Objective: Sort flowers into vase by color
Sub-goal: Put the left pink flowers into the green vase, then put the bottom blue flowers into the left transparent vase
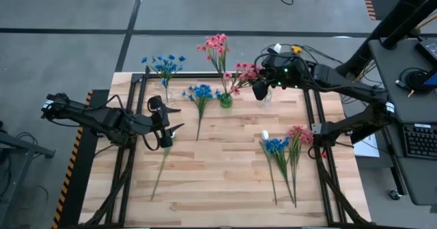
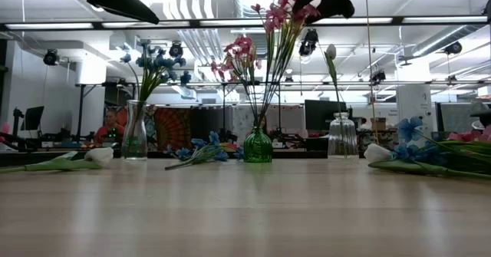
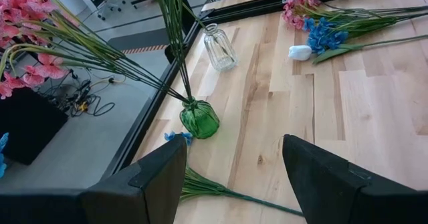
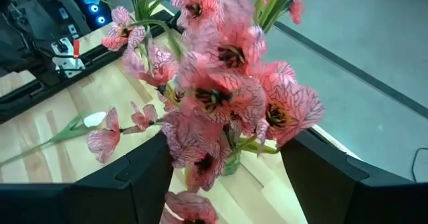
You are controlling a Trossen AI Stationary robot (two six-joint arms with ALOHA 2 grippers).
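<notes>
Grey floor around a light wood desk point(image 1: 225, 181) on a black frame. Left to right: clear vase point(image 2: 135, 130) at far left, blue flowers point(image 1: 166, 65) in it. Left gripper point(image 1: 168, 129) hovers left of centre, fingers apart, holding nothing; a white bud on a long stem point(image 1: 161, 169) lies on the desk under and near of it. Loose blue flower point(image 1: 201, 94) lies flat at far centre, just left of the green vase point(image 1: 225, 100), which holds pink flowers point(image 1: 218, 46). Right gripper point(image 1: 258, 90) is up beside the pink blooms over the far side, fingers apart, blooms between them in the wrist view; cannot tell if it grips any. Second clear vase point(image 2: 342, 136) holds one white bud point(image 2: 331, 52). Mixed pile of blue, pink and white stems point(image 1: 285, 147) lies at near right.
</notes>
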